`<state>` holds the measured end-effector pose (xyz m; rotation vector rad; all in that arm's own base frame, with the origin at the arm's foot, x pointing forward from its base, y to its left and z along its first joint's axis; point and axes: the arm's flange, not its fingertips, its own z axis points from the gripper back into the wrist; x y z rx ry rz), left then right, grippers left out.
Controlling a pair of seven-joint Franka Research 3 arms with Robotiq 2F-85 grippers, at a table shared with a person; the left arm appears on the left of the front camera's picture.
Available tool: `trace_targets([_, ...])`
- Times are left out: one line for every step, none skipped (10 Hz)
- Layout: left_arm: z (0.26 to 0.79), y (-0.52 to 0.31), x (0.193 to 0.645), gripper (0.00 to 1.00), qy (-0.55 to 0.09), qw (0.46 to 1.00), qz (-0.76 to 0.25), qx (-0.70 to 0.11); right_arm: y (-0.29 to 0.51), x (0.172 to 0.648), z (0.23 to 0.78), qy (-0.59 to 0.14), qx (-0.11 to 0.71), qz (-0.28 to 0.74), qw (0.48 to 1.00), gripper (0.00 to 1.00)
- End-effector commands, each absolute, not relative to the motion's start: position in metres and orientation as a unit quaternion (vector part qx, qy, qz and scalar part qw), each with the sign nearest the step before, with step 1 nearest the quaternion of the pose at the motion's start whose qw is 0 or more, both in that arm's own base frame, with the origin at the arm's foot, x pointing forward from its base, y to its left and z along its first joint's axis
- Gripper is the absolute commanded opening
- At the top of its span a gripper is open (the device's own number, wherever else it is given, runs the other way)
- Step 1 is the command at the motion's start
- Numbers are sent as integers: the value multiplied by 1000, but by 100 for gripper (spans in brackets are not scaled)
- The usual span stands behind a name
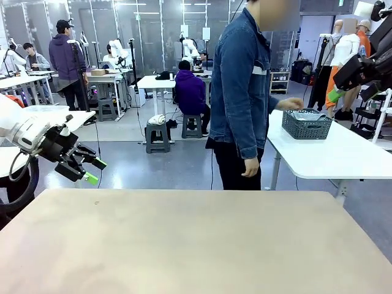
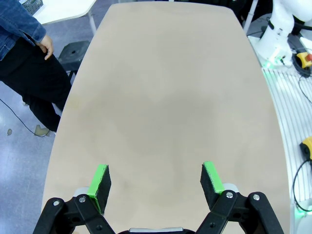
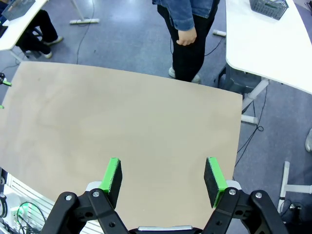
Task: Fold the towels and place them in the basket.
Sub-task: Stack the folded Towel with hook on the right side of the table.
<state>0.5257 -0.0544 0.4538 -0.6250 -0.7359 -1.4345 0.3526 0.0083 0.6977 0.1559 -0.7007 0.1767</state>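
The large beige rectangular tabletop (image 1: 196,239) lies bare. Behind it, on a white side table (image 1: 343,153), a person's hand (image 1: 293,104) reaches the dark grey wire-mesh basket (image 1: 306,124) holding a pale blue-grey towel (image 1: 308,115). Left gripper (image 2: 157,180) and right gripper (image 3: 164,174) hover spread wide, holding nothing.

Matt beige table (image 1: 196,245), wire-mesh basket (image 1: 306,124)

bare beige table (image 1: 196,245), open throughout; person (image 1: 242,92) beyond its far edge
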Motion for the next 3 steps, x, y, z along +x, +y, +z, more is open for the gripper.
trace_targets([456,-54,525,94,-325,648,-631,-274,8,351,698,-344,76,86,932,85])
trace_targets([456,-54,525,94,-325,648,-631,-274,8,351,698,-344,76,86,932,85])
trace_targets([456,-54,525,94,-325,648,-631,-274,8,351,698,-344,76,86,932,85])
